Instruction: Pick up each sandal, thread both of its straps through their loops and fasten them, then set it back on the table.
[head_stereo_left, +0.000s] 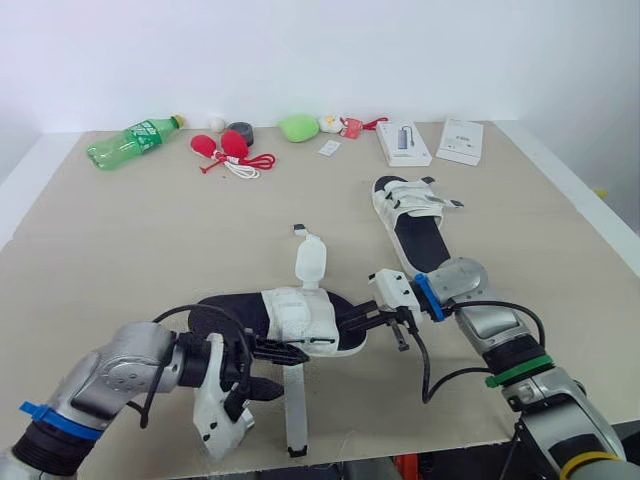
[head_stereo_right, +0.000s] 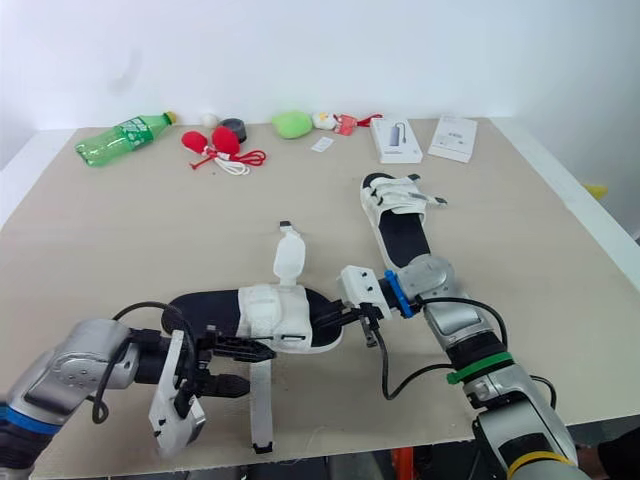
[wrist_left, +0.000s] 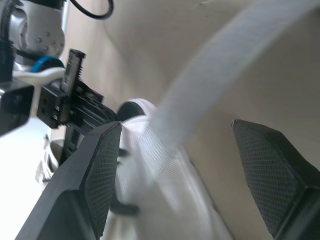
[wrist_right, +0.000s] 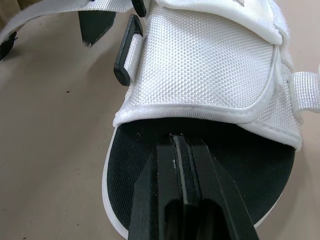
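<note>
The near sandal (head_stereo_left: 290, 315), white upper on a black sole, lies at the table's front middle. One strap (head_stereo_left: 311, 260) lies stretched out toward the back. The other strap (head_stereo_left: 295, 410) trails toward the front edge. My left gripper (head_stereo_left: 294, 372) is open, with that trailing strap (wrist_left: 225, 65) running between its fingers (wrist_left: 100, 170). My right gripper (wrist_right: 182, 165) is shut, its tip resting on the black insole at the toe opening, just in front of the white upper (wrist_right: 210, 65). The second sandal (head_stereo_left: 415, 215) lies farther back on the right, apart from both grippers.
Along the back edge lie a green bottle (head_stereo_left: 130, 142), red items with a cord (head_stereo_left: 225, 148), a green lump (head_stereo_left: 298, 127) and two white boxes (head_stereo_left: 403, 142). The trailing strap's end reaches almost to the table's front edge (head_stereo_left: 380, 455).
</note>
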